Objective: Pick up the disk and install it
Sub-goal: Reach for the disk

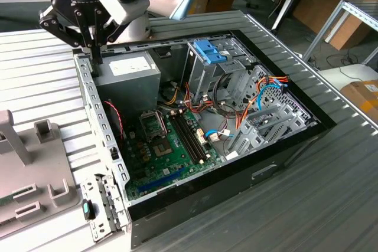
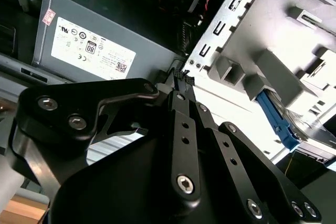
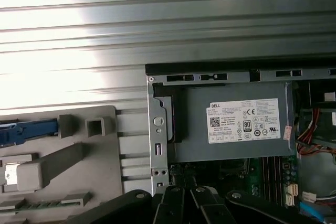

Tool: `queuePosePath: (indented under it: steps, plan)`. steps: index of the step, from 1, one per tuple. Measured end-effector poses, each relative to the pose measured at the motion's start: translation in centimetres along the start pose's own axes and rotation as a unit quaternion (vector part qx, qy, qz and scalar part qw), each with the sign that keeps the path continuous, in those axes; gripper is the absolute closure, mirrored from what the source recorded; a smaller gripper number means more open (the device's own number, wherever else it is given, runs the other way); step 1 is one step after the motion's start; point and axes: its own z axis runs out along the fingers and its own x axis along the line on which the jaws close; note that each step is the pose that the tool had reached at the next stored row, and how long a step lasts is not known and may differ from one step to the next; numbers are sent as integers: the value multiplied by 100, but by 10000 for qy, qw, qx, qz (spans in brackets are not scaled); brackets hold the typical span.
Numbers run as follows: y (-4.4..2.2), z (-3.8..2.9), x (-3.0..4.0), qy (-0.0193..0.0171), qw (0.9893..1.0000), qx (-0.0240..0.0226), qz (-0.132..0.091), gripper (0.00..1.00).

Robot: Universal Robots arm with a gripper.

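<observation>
The disk (image 3: 29, 131) shows edge-on as a blue-framed strip standing in a slot of the grey holder (image 3: 68, 169). In the second wrist view its blue carrier edge (image 2: 276, 116) sits beside the same holder (image 2: 273, 51). My gripper (image 1: 94, 57) hangs over the rear corner of the open computer case (image 1: 97, 116), apart from the disk. Its black fingers (image 2: 178, 103) are pressed together with nothing between them. The gripper (image 3: 184, 188) points down just inside the case wall, next to the power supply (image 3: 236, 124).
The grey power supply box (image 1: 127, 75) with a white sticker fills the case's back corner. A metal drive cage (image 1: 207, 78) carries a bare blue bracket (image 1: 209, 50) on top. Motherboard (image 1: 171, 146) and loose cables (image 1: 260, 95) lie inside. The grey holder (image 1: 35, 169) stands at the exterior view's left.
</observation>
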Motion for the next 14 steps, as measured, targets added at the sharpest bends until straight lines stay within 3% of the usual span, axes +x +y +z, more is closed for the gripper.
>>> queuePosePath:
  steps: [8, 14]
  plan:
    - [-12, -4, 156, 0, 10000, 0, 0, 89]
    - [-13, -5, 178, 0, 10000, 0, 0, 89]
